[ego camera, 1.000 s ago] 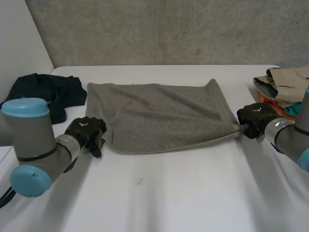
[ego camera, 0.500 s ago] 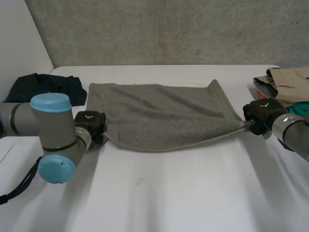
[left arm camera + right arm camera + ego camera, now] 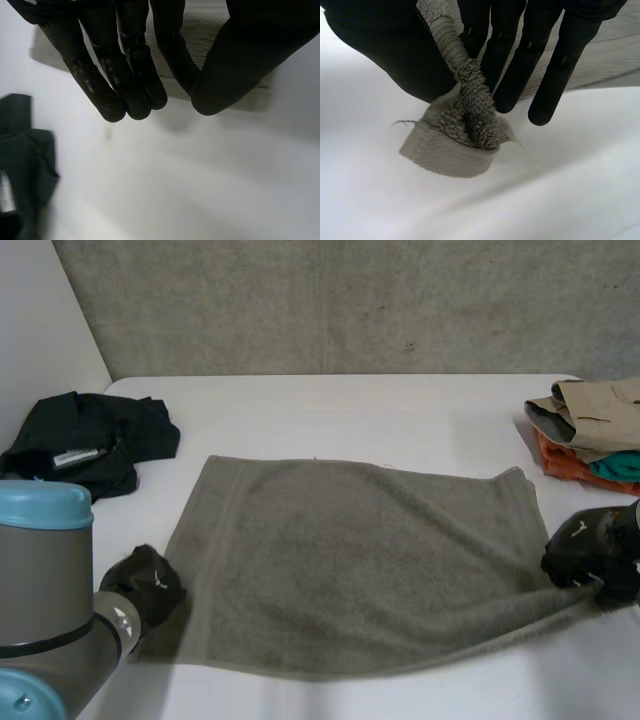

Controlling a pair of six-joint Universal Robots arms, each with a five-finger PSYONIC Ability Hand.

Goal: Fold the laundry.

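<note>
- Concrete wall (image 3: pixel 350 300) runs behind a white table (image 3: pixel 350 405), and the grey towel (image 3: pixel 350 560) lies spread flat on the table's middle and near part.
- Every place below is given from that towel (image 3: pixel 205 25).
- At the towel's near-left corner sits the left hand (image 3: pixel 145 585). In its wrist view the left hand (image 3: pixel 125 65) has straight fingers reaching past the towel's edge, and the finger nearest the thumb meets the thumb at that edge. The hand there casts a shadow on the table.
- At the towel's near-right corner is the right hand (image 3: pixel 590 555). The right hand (image 3: pixel 385 50) has the corner bunched between its thumb and straight fingers, and the hemmed tip of the towel (image 3: pixel 465 130) hangs folded below the pinch.
- The towel's near edge runs between the two hands and rises a little toward the right one.
- Beyond the towel's far-left corner, apart from it, lies a crumpled black garment (image 3: pixel 95 440) (image 3: pixel 22 165).
- Beyond the towel's far-right corner stands a pile of clothes (image 3: pixel 590 425) in khaki, orange and teal.
</note>
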